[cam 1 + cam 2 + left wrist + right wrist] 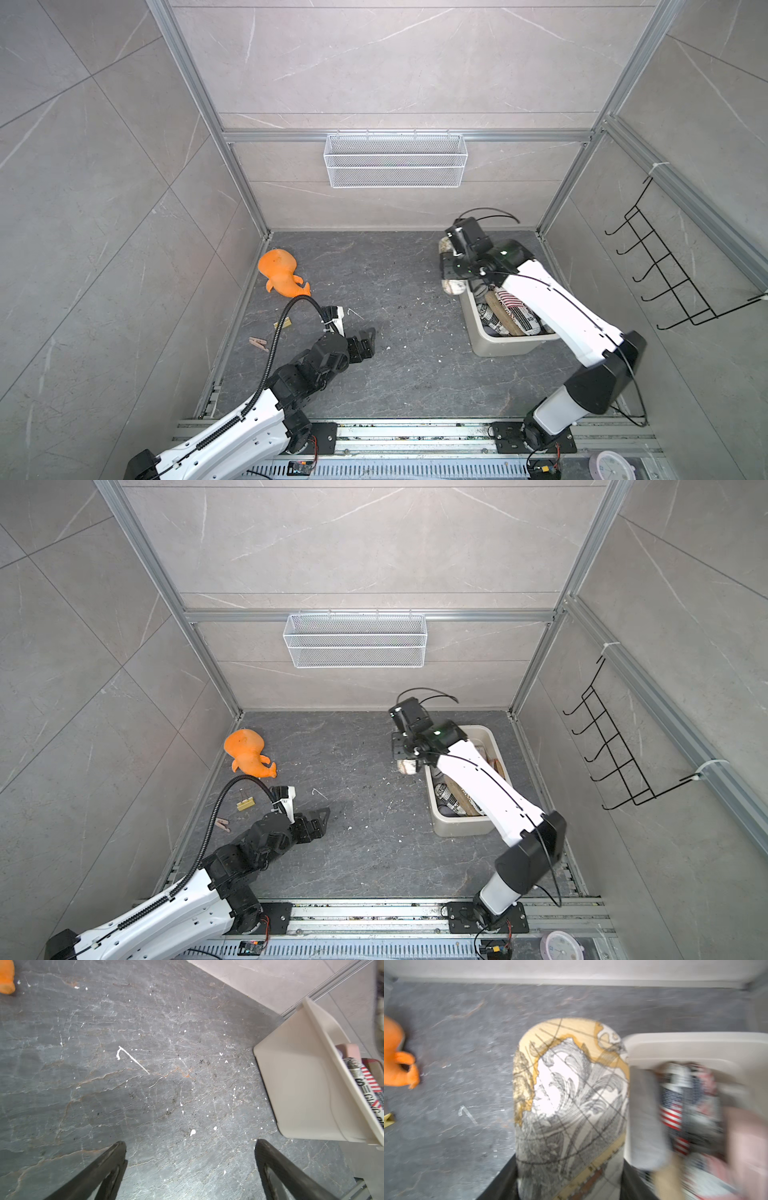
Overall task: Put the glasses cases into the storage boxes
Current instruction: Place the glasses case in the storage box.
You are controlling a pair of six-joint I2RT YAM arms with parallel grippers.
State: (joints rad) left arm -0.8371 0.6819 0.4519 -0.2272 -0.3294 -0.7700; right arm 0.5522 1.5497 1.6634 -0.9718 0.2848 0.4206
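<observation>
An orange plush toy (280, 274) lies at the far left of the floor, and nearer than it the left gripper (190, 1144) hangs over bare floor with its jaws spread wide. Further right, the right gripper (571, 1169) pinches a map-print glasses case (571, 1088) just outside the left wall of the cream storage box (507, 347), toward its far end. Other cases (509, 318) lie piled inside the box.

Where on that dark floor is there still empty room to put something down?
The widest bare stretch of the dark tabletop lies between the orange plush toy and the tub, ahead of the open left gripper. Crowded: inside the tub, piled with cases, and just outside its rim, where the right gripper holds a map-print case.
</observation>
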